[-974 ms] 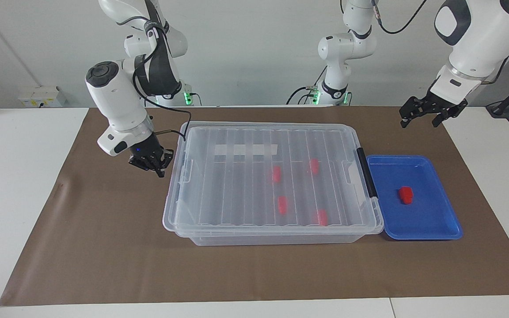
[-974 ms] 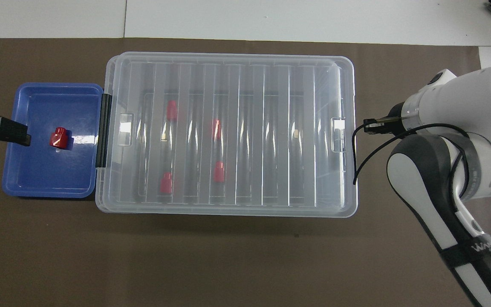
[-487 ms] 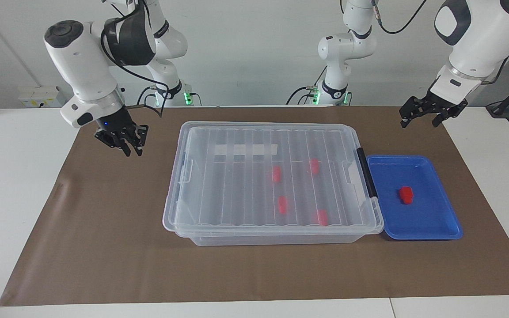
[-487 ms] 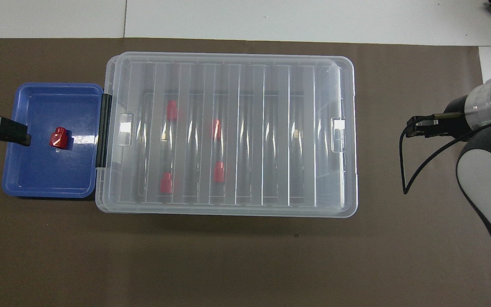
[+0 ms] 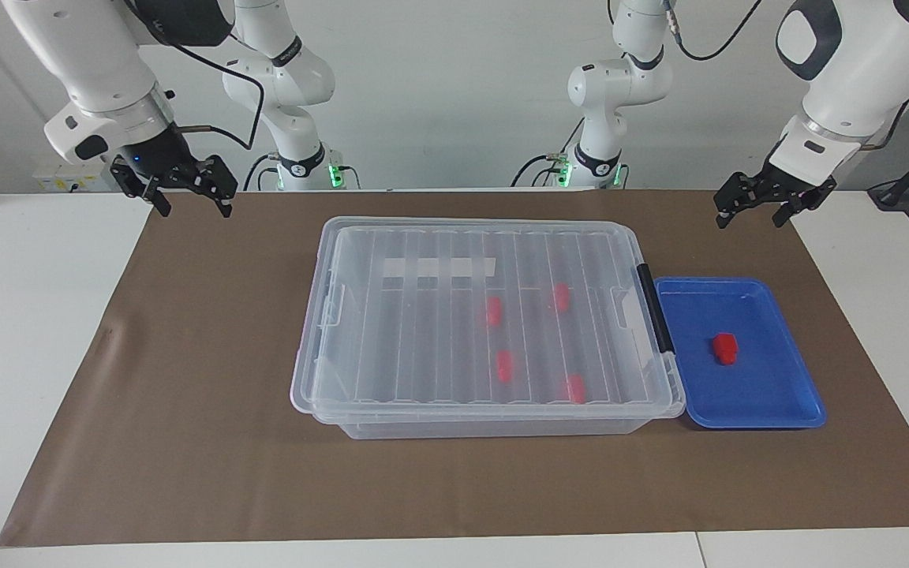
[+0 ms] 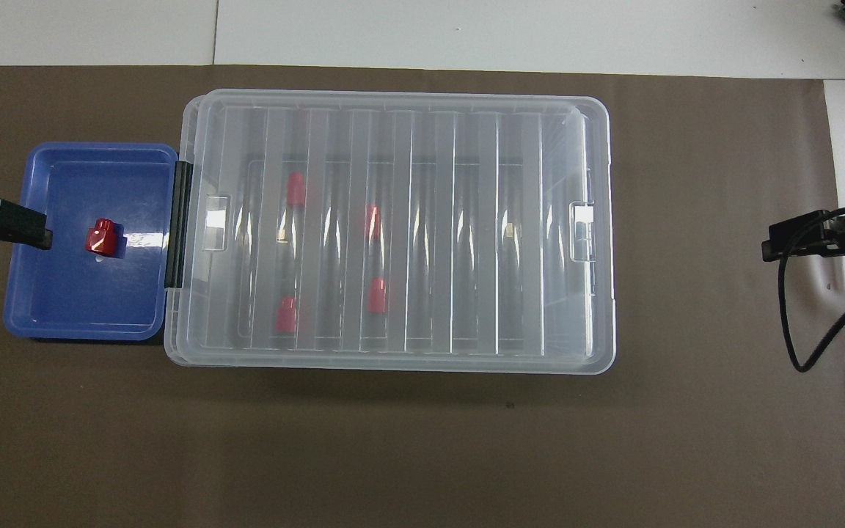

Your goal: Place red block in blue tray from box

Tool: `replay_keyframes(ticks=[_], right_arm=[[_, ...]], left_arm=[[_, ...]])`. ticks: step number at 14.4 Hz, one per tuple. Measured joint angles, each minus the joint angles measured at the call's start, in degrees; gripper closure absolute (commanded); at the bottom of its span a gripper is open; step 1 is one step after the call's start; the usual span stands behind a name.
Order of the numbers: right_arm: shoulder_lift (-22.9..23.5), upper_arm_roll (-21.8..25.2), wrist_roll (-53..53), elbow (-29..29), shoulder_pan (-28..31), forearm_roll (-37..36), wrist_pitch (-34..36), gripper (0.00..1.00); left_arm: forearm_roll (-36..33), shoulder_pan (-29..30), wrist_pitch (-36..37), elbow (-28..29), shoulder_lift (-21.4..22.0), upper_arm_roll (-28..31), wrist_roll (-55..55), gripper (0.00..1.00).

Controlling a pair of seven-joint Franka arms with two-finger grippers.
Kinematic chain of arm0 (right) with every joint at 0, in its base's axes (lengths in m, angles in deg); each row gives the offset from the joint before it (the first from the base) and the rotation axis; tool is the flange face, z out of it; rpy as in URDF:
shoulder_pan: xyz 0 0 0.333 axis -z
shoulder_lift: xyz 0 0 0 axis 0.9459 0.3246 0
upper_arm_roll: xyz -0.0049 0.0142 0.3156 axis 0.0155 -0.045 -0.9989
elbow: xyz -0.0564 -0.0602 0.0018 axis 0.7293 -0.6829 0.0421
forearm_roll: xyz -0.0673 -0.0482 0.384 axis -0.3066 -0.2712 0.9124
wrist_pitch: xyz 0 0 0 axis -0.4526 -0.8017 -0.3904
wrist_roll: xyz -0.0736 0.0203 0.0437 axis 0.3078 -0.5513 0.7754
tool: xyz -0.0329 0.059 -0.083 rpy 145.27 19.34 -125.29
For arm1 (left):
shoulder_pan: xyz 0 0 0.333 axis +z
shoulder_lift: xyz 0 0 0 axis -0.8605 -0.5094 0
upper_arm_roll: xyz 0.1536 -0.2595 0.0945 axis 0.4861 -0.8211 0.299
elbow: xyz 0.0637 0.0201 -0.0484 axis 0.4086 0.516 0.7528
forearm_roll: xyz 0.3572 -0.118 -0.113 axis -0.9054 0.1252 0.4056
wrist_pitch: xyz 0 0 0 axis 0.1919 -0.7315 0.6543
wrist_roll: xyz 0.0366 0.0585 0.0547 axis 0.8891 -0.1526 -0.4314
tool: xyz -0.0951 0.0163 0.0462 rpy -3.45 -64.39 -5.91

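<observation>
One red block (image 5: 725, 348) (image 6: 103, 237) lies in the blue tray (image 5: 738, 282) (image 6: 85, 150), which sits against the latch end of the clear box (image 5: 423, 237) (image 6: 408, 103). The box's ribbed lid is on, and several more red blocks (image 5: 505, 366) (image 6: 376, 295) show through it. My left gripper (image 5: 749, 219) (image 6: 19, 226) hangs open and empty, high over the tray's outer end. My right gripper (image 5: 192, 207) (image 6: 789, 242) is open and empty, raised over the mat's edge at the right arm's end of the table.
A black latch (image 5: 654, 308) (image 6: 179, 224) closes the box's end beside the tray. A brown mat (image 5: 186, 394) covers the table under everything. A black cable (image 6: 789, 323) loops down from my right wrist.
My right gripper has lifted from the box's unlatched end, swung out toward the mat's edge and opened. The left arm, box, tray and blocks have stayed where they were.
</observation>
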Motion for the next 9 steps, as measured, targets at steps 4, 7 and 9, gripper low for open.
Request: replay_keyframes(ticks=[4, 7, 9], right_arm=[[-0.1, 0.0, -1.1, 0.8, -0.2, 0.0, 0.5, 0.0], [-0.1, -0.1, -0.8, 0.8, -0.3, 0.0, 0.5, 0.0], [-0.2, 0.0, -0.1, 0.8, -0.5, -0.1, 0.5, 0.0]], left_arm=[[0.0, 0.0, 0.0, 0.0, 0.0, 0.0, 0.0, 0.0], [0.0, 0.0, 0.0, 0.0, 0.0, 0.0, 0.0, 0.0], [0.0, 0.0, -0.1, 0.0, 0.0, 0.0, 0.0, 0.0]])
